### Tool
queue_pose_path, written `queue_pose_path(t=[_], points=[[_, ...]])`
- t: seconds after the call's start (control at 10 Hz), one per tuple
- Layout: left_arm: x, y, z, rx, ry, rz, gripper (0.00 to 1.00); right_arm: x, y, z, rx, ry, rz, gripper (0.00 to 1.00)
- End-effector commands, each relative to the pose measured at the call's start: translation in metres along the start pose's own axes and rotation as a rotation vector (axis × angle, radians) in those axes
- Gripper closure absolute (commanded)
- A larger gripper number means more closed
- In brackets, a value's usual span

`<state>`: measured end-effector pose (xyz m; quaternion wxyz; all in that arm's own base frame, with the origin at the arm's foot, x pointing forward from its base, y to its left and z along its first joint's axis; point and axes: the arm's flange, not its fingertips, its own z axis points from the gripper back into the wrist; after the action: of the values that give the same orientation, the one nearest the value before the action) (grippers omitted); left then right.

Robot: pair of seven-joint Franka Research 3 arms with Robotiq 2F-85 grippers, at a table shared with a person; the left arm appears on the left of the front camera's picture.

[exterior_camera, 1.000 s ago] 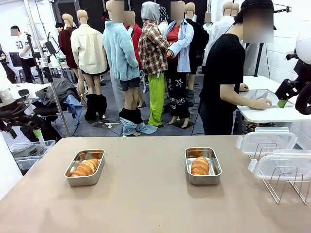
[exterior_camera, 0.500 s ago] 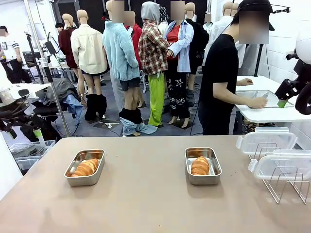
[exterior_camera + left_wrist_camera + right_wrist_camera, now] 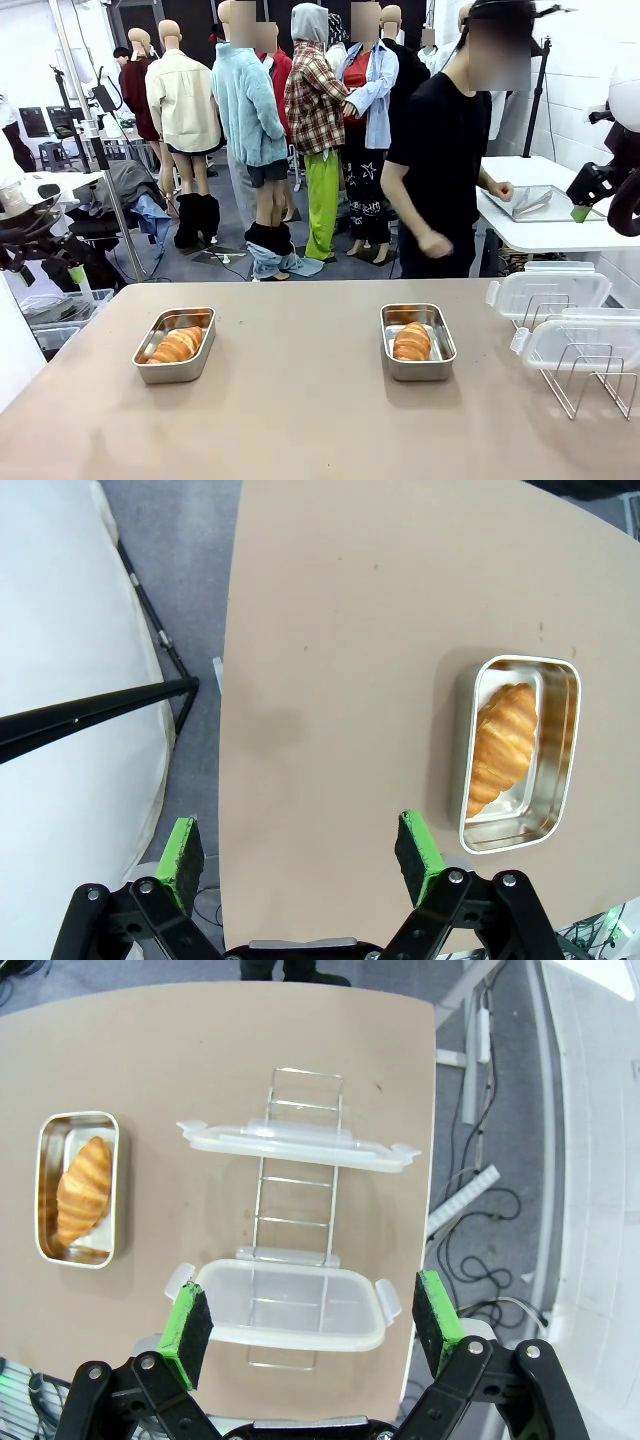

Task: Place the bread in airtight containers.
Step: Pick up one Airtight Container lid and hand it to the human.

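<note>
The room is bright, with even light that seems to come from overhead. It is soft enough that the worktop (image 3: 300, 430) shows only short, faint shadows beside the left steel pan (image 3: 174, 377) and the right steel pan (image 3: 420, 372). Both rims catch small highlights, and the clear lids (image 3: 548, 290) give off pale glints. The white wall (image 3: 600, 80) at the far right is close to washed out. The person (image 3: 440, 150) has a fist slightly smeared by motion, while everything on the worktop is sharp. In the left wrist view the worktop's edge bows with the wide lens and a dull shadow smudge lies on the tan surface. The green pads (image 3: 183, 850) of the left tool (image 3: 300, 848) look a little soft at the bottom edge.
</note>
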<state>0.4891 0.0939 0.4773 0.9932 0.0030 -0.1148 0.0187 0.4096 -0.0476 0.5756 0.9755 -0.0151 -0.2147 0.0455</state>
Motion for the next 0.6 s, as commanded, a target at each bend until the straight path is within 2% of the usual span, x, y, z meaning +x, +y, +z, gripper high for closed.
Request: queue_pose_path(t=[0.0,0.5], points=[[-0.0030,0.0022,0.0009,0.000,-0.010,0.004,0.00,0.0027,0.0012,-0.0009,-0.011,0.003,-0.011,0.00],[-0.0030,0.0022,0.0009,0.000,-0.010,0.004,0.00,0.0027,0.0012,-0.0009,-0.011,0.003,-0.011,0.00]])
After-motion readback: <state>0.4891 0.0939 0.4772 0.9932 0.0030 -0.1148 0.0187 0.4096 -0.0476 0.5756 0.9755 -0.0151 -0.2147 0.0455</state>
